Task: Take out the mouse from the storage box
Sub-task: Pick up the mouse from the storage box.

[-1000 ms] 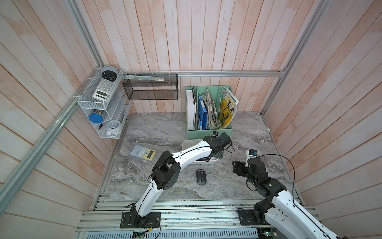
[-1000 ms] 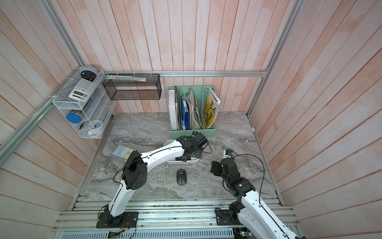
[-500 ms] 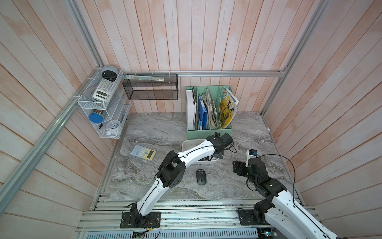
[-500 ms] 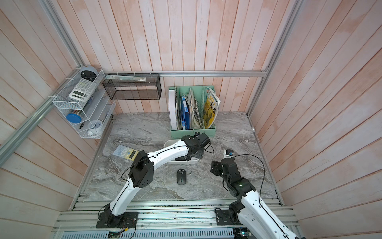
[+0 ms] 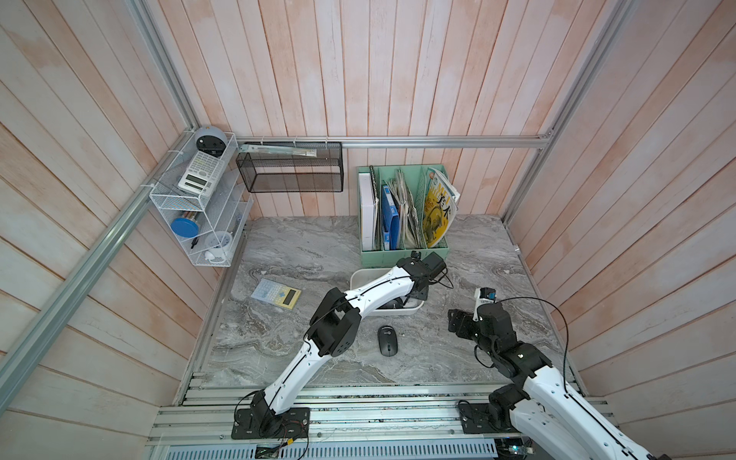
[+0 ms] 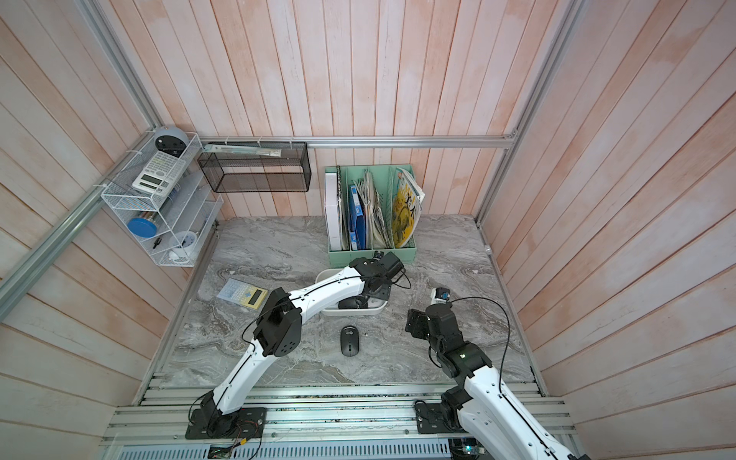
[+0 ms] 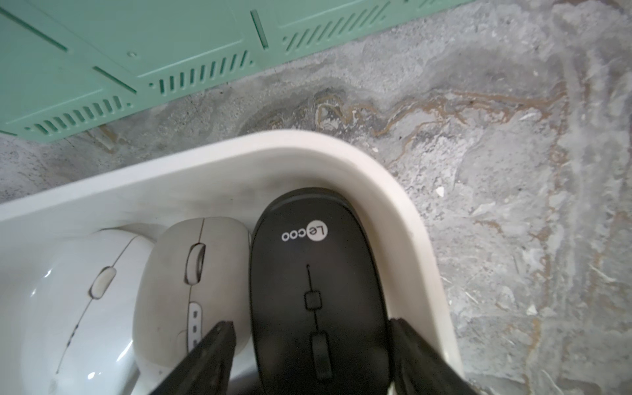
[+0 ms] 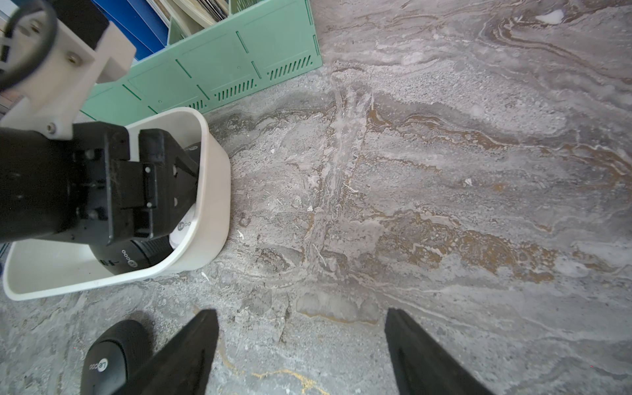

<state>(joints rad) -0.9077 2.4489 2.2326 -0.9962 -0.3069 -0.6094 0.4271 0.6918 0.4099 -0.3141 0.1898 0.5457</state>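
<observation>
Right claw is nearest: fingers spread wide, nothing between them, over bare tabletop. Just beside it a black mouse lies on the tabletop, outside the box and a little in front of it. Next back is the white box, sitting on the tabletop with the left arm reaching over it. Left claw is down inside, fingers apart, straddling a second black mouse in a box corner. One finger is wedged between that mouse and the box wall and the other shows a gap, so it is released, not clenched. Grey mouse touches that mouse, with a white mouse beyond it. Behind the box stands the green file holder. Calculator lies off toward the left wall.
</observation>
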